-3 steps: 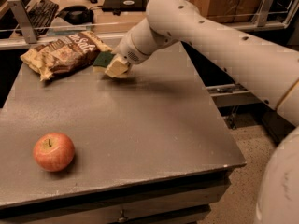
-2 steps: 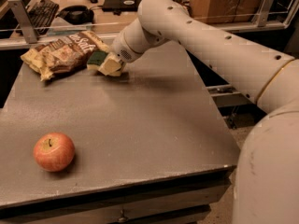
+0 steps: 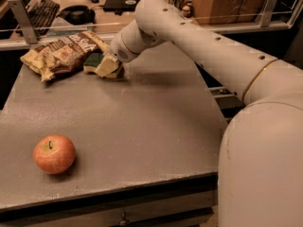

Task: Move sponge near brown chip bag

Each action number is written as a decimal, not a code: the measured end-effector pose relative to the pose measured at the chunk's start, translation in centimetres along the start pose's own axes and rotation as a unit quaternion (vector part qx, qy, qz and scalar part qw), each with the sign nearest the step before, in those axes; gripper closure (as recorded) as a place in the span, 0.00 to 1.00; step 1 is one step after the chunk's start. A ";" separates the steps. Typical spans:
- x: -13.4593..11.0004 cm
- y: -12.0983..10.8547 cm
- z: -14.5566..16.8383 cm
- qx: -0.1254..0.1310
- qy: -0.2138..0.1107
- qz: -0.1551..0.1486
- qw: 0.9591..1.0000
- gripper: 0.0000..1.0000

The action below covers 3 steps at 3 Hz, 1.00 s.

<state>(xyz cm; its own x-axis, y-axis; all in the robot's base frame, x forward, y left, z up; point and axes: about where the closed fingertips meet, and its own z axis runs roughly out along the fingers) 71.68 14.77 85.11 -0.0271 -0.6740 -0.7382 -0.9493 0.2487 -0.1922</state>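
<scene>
The sponge (image 3: 93, 60), dark green on top with pale yellow foam below, is at the back left of the grey table (image 3: 142, 126). It is right beside the right end of the brown chip bag (image 3: 59, 52). My gripper (image 3: 107, 67) reaches in from the right and is opening around the sponge, letting go of it at table level. The gripper covers the sponge's right part. The bag lies crinkled and flat, with white lettering facing up.
A red-yellow apple (image 3: 54, 153) sits near the table's front left. Behind the table a railing post (image 3: 21, 18) stands before a desk with a keyboard (image 3: 41, 9) and dark devices. My arm (image 3: 213, 56) spans the right side, over the table's right edge.
My gripper has carried the sponge a little left, to a spot against the chip bag's right end. The apple and the bag have not moved.
</scene>
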 end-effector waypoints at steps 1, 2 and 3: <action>-0.3 -0.1 0.2 -0.002 -0.005 0.001 1.000 0.05; -0.6 -0.2 0.1 -0.002 -0.008 0.000 1.000 0.00; -0.5 -0.1 -1.7 0.004 -0.022 -0.002 1.000 0.00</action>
<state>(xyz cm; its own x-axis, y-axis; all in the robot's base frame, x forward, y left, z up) 71.26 13.94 86.63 -0.0104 -0.6437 -0.7652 -0.9470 0.2520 -0.1991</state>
